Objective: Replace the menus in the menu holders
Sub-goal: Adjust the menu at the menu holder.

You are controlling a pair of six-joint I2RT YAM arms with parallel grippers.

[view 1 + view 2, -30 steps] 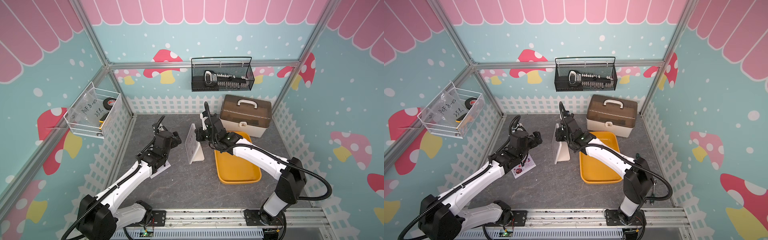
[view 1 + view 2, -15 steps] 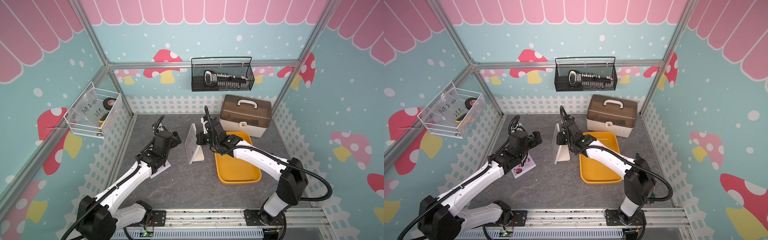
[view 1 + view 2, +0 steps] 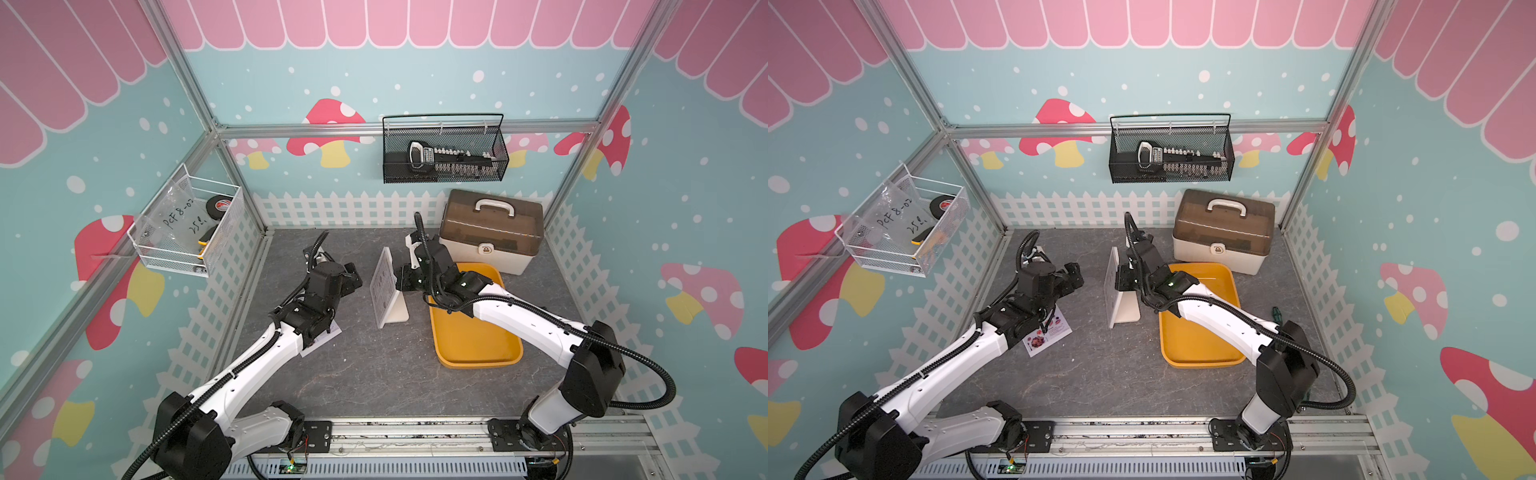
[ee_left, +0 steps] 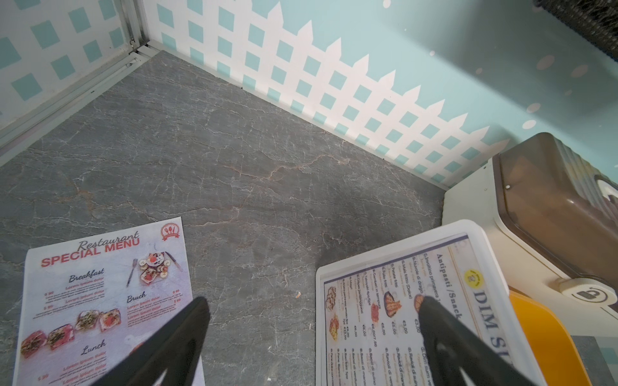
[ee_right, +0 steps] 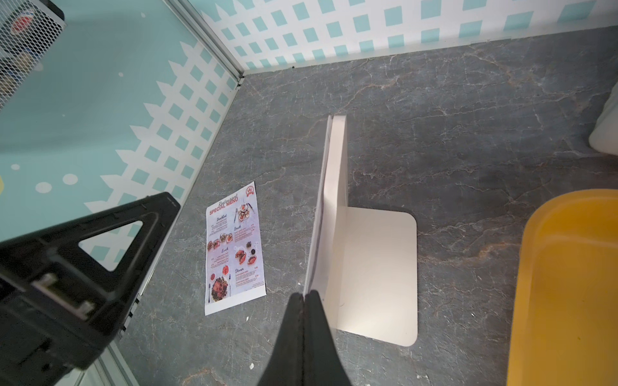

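Both jaws of right gripper (image 5: 303, 295) newly together

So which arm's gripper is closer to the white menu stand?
Right. The right gripper is shut at the top edge of the stand; the left gripper hangs open in front of it, not touching.

yellow tray (image 3: 473, 345), white menu holder (image 3: 384, 291)

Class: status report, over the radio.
Left tool open. Right tool shut at edge of white plastic upright holder. White Dim Sum paper menu inside; pinkish Special Menu sheet lying flat. Yellow plastic tray beside holder.
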